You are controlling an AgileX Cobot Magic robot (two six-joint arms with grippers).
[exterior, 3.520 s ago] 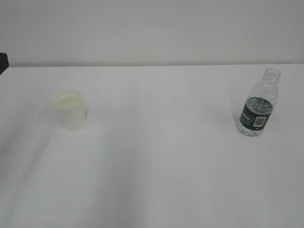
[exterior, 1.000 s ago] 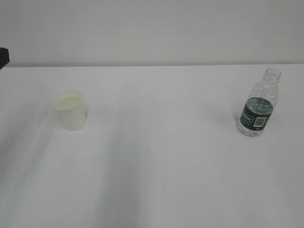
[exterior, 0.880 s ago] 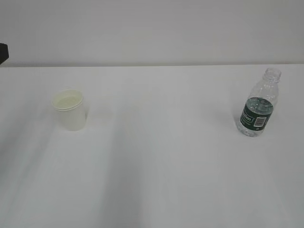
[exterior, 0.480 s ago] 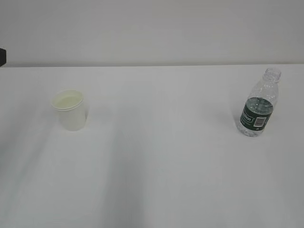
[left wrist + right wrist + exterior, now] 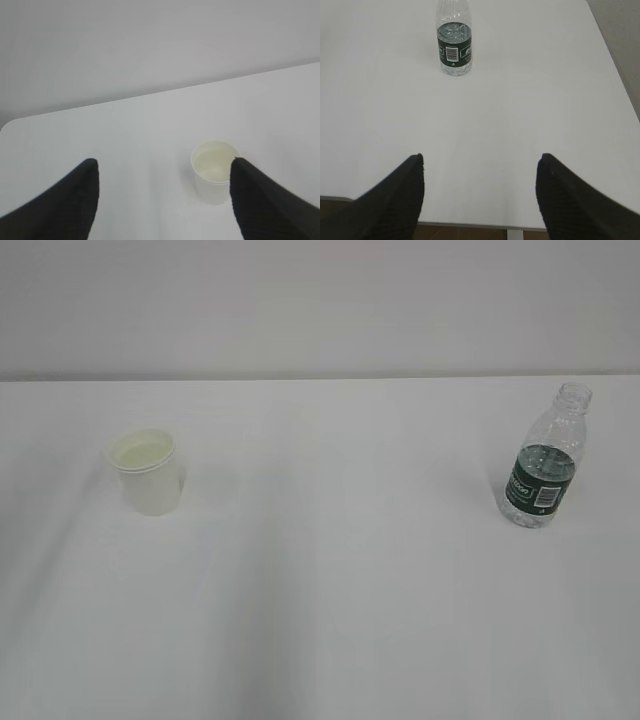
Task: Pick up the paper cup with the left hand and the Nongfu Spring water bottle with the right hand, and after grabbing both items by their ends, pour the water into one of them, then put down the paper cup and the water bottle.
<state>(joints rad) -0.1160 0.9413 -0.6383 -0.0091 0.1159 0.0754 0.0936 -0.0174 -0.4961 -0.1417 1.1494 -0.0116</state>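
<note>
The paper cup (image 5: 146,475) stands upright on the left of the white table, its cream inside showing. In the left wrist view the paper cup (image 5: 215,172) sits beyond the right fingertip, and my left gripper (image 5: 163,161) is open and empty, well short of it. The Nongfu Spring water bottle (image 5: 543,465) stands upright and capless on the right, green label facing forward. My right gripper (image 5: 481,156) is open and empty at the table's near edge, far back from the bottle (image 5: 454,42). Neither gripper shows in the exterior view. Water cannot be made out with certainty.
The white table (image 5: 330,580) runs back to a pale wall. Its near edge (image 5: 470,222) lies under the right gripper, its right edge (image 5: 615,65) is close to the bottle, and a rounded corner (image 5: 6,125) shows far left of the cup.
A dark piece of the left arm at the exterior view's left edge has slid out of sight. Cup and bottle have not moved.
</note>
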